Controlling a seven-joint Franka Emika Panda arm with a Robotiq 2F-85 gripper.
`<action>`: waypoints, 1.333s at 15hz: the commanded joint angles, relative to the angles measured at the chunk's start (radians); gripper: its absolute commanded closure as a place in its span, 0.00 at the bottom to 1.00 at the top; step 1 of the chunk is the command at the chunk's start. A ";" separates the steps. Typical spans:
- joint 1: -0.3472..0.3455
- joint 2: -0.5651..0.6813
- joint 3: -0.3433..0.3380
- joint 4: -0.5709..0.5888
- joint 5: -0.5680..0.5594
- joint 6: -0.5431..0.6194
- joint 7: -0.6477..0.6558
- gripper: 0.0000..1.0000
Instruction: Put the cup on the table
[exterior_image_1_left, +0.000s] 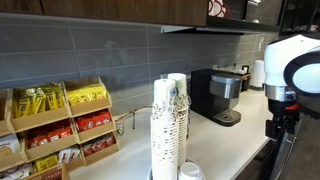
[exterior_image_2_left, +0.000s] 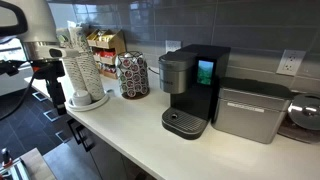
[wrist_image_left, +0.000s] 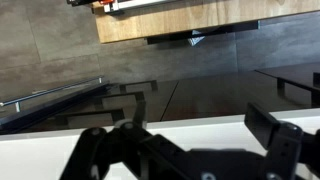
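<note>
Your gripper (wrist_image_left: 190, 150) hangs spread and empty, low in the wrist view. A lone cup shows beside the stacks (exterior_image_1_left: 170, 120) mid-frame on the table (exterior_image_1_left: 238, 138). It's paper (light, crushable), so pinch the rim gently.

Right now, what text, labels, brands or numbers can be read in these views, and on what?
"STASH" can be read on the box at the bottom left of the first exterior view.
Snack packets: print too small.
Cup stacks: scribbled pattern, no legible words.
Coffee maker screen: lit, blurred.
Round lid: cut off, blurred.
</note>
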 joint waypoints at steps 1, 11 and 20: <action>0.013 0.001 -0.010 0.002 -0.007 -0.003 0.008 0.00; 0.013 0.001 -0.010 0.002 -0.007 -0.003 0.008 0.00; 0.247 0.050 0.028 0.089 0.152 0.327 -0.134 0.00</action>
